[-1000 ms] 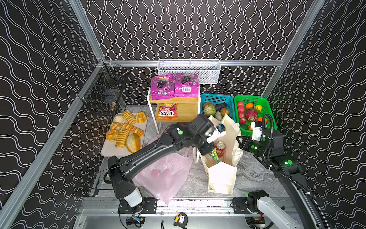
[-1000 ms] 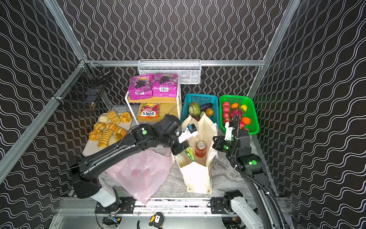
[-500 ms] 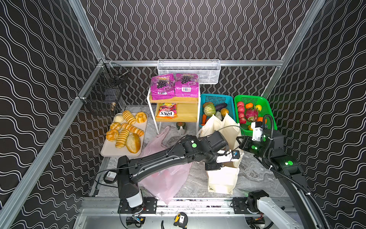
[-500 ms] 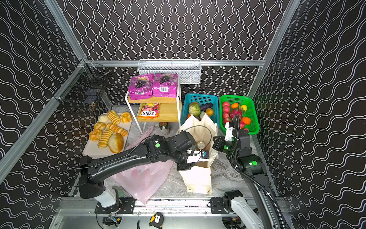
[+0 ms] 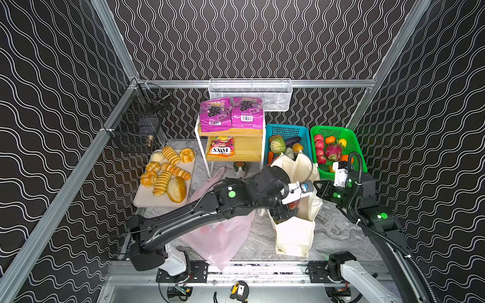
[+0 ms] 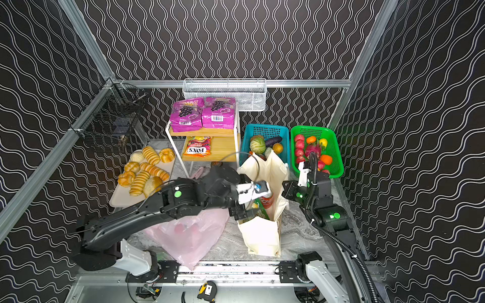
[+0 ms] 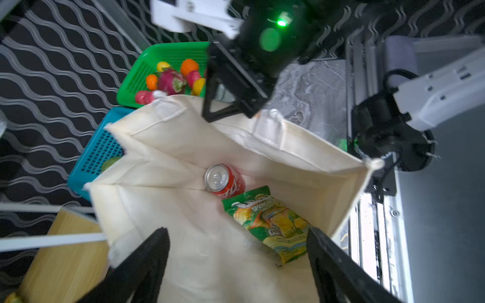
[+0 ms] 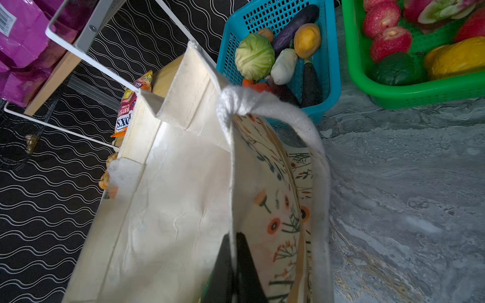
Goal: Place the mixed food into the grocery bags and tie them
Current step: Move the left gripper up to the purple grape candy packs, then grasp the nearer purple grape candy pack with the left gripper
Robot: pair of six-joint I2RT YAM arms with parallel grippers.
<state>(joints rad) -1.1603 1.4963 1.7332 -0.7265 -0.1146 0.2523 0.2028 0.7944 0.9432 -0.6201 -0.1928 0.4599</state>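
Pouch (image 7: 270, 223) (in tote (image 7: 183, 147)) lies beneath left end effector (image 7: 236, 232)

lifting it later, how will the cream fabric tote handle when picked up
Probably floppy: the cream fabric tote has creased walls. Likely light, holding only a red drink can and green-yellow snack pouch. May slump if the right hand unpinches its rim.
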